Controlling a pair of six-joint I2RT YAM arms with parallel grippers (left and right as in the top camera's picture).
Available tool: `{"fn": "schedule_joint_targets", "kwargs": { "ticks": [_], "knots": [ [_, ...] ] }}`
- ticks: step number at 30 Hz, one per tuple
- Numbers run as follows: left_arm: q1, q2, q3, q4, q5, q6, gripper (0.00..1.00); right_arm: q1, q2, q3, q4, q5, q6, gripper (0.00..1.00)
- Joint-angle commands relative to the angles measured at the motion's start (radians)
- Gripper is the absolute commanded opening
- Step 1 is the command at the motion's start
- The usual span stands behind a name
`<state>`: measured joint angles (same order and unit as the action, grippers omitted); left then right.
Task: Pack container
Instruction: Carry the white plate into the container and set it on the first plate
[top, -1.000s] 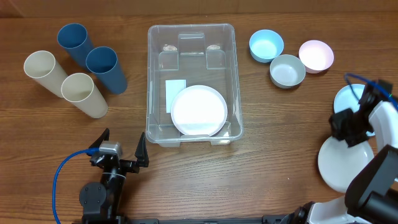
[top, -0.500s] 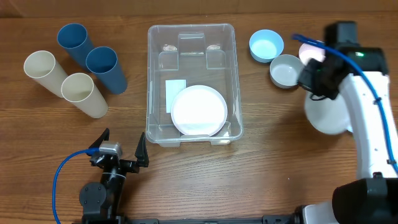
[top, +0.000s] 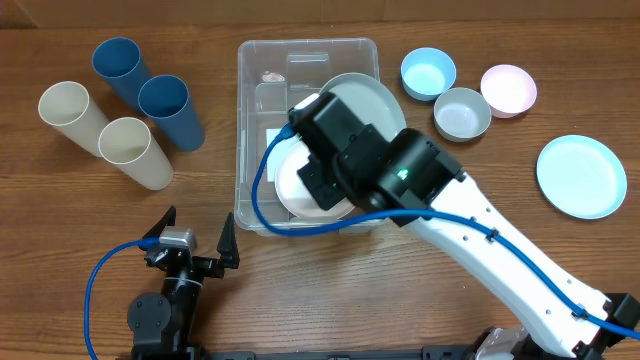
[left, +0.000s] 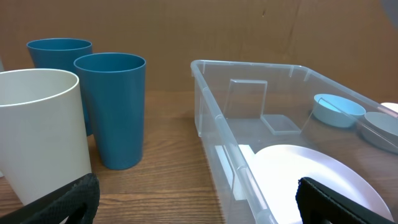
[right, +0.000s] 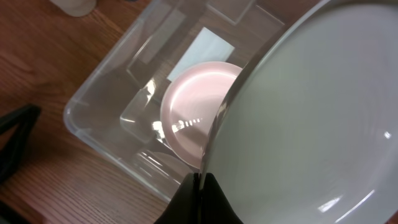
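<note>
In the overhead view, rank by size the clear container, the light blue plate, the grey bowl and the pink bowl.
Largest: clear container.
Then the light blue plate.
Last, grey bowl and pink bowl: they look about equal, so I won't rank them.

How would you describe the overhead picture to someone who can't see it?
A white robot arm reaches over a clear container, holding a white plate above another plate already inside. Four cups stand left; three bowls and a pale blue plate lie right.
</note>
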<state>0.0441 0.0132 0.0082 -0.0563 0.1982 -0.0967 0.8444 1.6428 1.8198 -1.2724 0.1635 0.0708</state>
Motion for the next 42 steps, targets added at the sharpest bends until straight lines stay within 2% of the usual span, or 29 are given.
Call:
{"fn": "schedule_joint_targets", "kwargs": {
  "ticks": [1,9,13,21,37,38,41,42],
  "knots": [
    [0.008,-0.005,-0.003,0.000,0.001,0.015,1.00,0.044,0.002,0.025,0.033,-0.011,-0.024,0.04],
    [0.008,-0.005,-0.003,0.000,0.001,0.015,1.00,0.051,0.136,-0.092,0.219,-0.057,-0.023,0.04],
    [0.008,-0.005,-0.003,0.000,0.001,0.015,1.00,0.031,0.218,-0.101,0.254,-0.057,-0.022,0.04],
    [0.008,-0.005,-0.003,0.000,0.001,0.015,1.00,-0.054,0.331,-0.105,0.272,-0.159,-0.019,0.04],
    [0.008,-0.005,-0.003,0.000,0.001,0.015,1.00,-0.056,0.445,-0.111,0.261,-0.212,0.012,0.04],
    [0.008,-0.005,-0.003,0.000,0.002,0.015,1.00,-0.056,0.445,-0.111,0.255,-0.217,0.011,0.11],
    [0.008,-0.005,-0.003,0.000,0.001,0.015,1.00,-0.056,0.445,-0.111,0.253,-0.245,0.011,0.50],
    [0.008,-0.005,-0.003,0.000,0.001,0.015,1.00,-0.056,0.445,-0.111,0.253,-0.253,0.012,0.55]
  ]
}}
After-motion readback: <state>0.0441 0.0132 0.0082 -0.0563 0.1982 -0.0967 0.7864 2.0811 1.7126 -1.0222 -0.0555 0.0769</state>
